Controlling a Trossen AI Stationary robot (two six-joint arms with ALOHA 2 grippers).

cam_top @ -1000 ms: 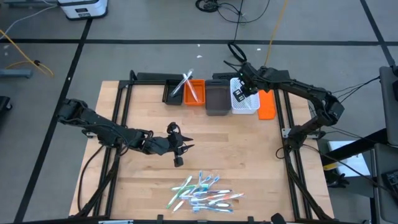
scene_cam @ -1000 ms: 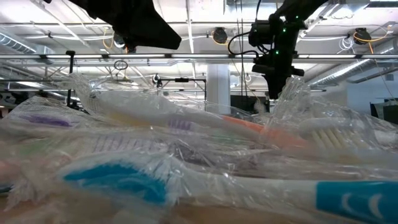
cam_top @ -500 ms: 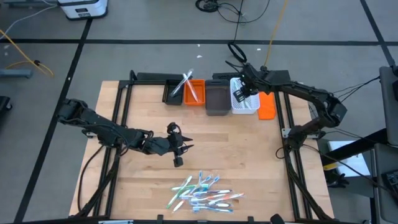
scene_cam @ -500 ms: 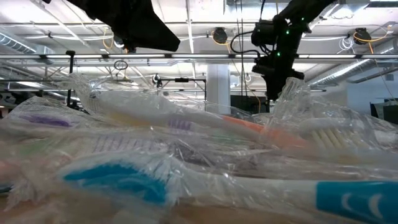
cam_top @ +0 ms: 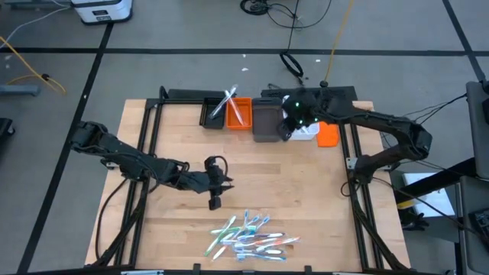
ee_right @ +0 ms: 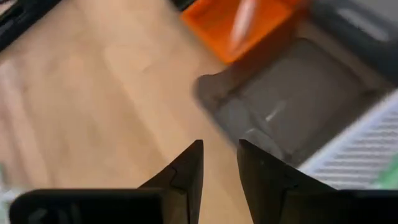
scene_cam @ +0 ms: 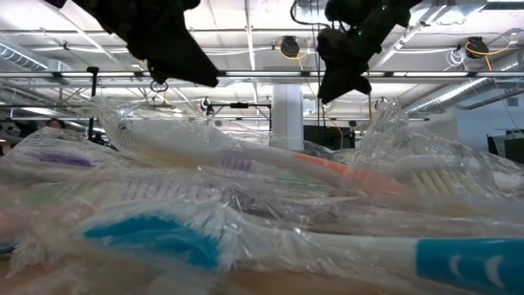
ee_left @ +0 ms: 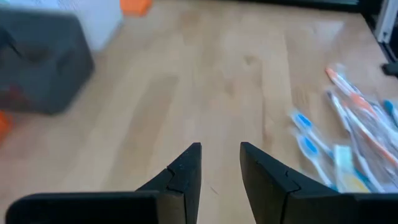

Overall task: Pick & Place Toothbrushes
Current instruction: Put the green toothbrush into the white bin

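Five bins stand in a row at the far edge of the table [cam_top: 153, 137]: a black bin [cam_top: 212, 114], an orange bin [cam_top: 239, 114], a dark grey bin [cam_top: 267, 122], a white slatted bin [cam_top: 307, 131] partly hidden under the right arm, and a second small orange bin [cam_top: 328, 134]; two or three toothbrushes in bins [cam_top: 231, 103] lean across the black and orange ones — the exact count is unclear. The loose toothbrushes [cam_top: 248, 237] lie in one wrapped heap near the front edge, roughly ten, in white, light blue, green and pink-red; the wrappers overlap too much for a firm count.

Two arms are in view. The left gripper [ee_left: 220, 163] hangs above bare wood at the table's middle, just behind the heap; its jaws stand a narrow gap apart, nothing between them, touching nothing. The right gripper [ee_right: 219, 163] hovers over the seam between the dark grey and white bins; its jaws are likewise slightly parted — empty, with no contact visible.
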